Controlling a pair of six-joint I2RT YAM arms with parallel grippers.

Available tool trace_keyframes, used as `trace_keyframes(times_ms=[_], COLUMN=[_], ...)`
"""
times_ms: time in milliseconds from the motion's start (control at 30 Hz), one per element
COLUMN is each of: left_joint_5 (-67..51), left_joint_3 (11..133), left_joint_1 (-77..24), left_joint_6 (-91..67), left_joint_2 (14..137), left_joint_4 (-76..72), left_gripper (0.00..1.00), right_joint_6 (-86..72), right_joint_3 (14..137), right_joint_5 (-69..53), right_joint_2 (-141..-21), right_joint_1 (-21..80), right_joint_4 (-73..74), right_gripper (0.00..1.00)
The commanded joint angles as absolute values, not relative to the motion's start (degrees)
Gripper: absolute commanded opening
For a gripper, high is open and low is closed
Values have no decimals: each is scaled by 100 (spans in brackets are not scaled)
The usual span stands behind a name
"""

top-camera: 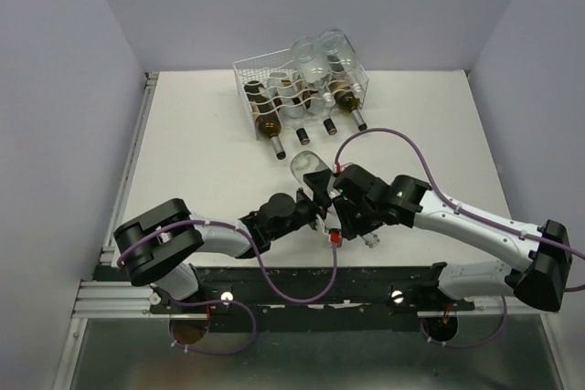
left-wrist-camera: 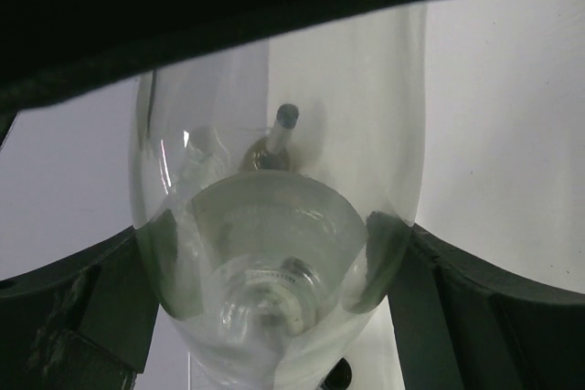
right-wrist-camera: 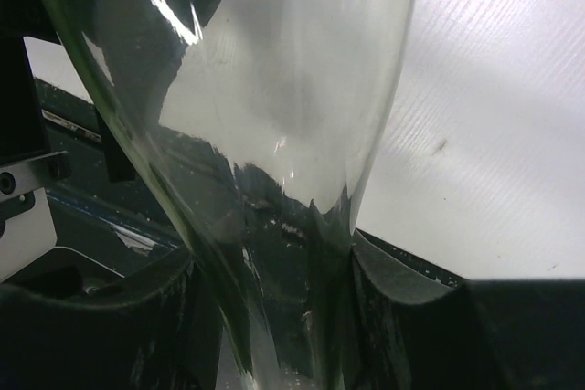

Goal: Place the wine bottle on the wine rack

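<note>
Since the bottle [top-camera: 308, 167] hangs between two arms at once, the step in hand looks like a handover, and it only goes well if one grip is sure before the other lets go. The glass is clear, smooth and tapering, so it will likely slide along its length if squeezed on the slope. The receiving arm should seat its pads on a straight part of the body and square to it. The arm that gives it up should spread its fingers slowly and back straight off, without twisting the bottle. Whichever arm carries should have free reach across the table [top-camera: 201, 152] to the rack [top-camera: 245, 79], which stands at the far edge, close to the bottle. It already cradles several bottles, so an open wave in the wire has to be picked before moving.

The left gripper [left-wrist-camera: 274, 262] stands wide, yet it is clamped on the bottle: its pads [left-wrist-camera: 384, 244] lie against the glass on both sides of the body. The right gripper [right-wrist-camera: 274, 289] stands narrower, around a slimmer stretch. Its fingers [right-wrist-camera: 393, 280] also meet the glass on either side, so it appears to grip too, though I cannot judge how firmly. The bottle is off the table, over its middle.
</note>
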State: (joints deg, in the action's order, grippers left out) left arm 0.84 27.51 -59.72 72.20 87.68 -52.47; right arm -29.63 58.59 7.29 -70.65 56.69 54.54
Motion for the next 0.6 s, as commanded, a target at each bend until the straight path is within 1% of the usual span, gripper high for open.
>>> trace_keyframes(times_ms=[0,67,100,133,167,200,233,267,300,400,567], left_joint_5=[553,632,659,668,659,650,624,598,580,659,773], left_joint_3=[3164,3155,3120,3120,3094,3068,3059,3041,3015,2909,2672], left_joint_1=[-5933,-5933,-5933,-5933,-5933,-5941,-5950,-5968,-5976,-6056,-6161], left_joint_6=[7417,7470,7532,7584,7620,7620,7629,7655,7681,7953,7849], left_joint_2=[8657,8736,8754,8780,8789,8789,8780,8745,8736,8631,8333], left_joint_4=[-6381,-6433,-6451,-6451,-6442,-6442,-6381,-6329,-6232,-5688,-5213], left_gripper=[6,31,47,58,65,75,88,96,99,99,99], right_joint_6=[-3094,-3138,-3129,-3138,-3146,-3146,-3146,-3120,-3111,-3120,-3103], right_joint_3=[5880,5880,5897,5924,5959,5994,6020,6047,6099,6205,6380], right_joint_5=[826,984,1071,1159,1221,1291,1362,1406,1458,1818,2425], right_joint_2=[-7163,-7067,-7023,-6979,-6952,-6917,-6900,-6882,-6891,-6794,-6601], right_joint_1=[5695,5695,5695,5695,5687,5695,5687,5687,5695,5695,5695], right_joint_4=[5458,5423,5405,5405,5414,5405,5414,5414,5458,5528,5730], right_gripper=[1,0,1,1,0,1,1,0,0,0,0])
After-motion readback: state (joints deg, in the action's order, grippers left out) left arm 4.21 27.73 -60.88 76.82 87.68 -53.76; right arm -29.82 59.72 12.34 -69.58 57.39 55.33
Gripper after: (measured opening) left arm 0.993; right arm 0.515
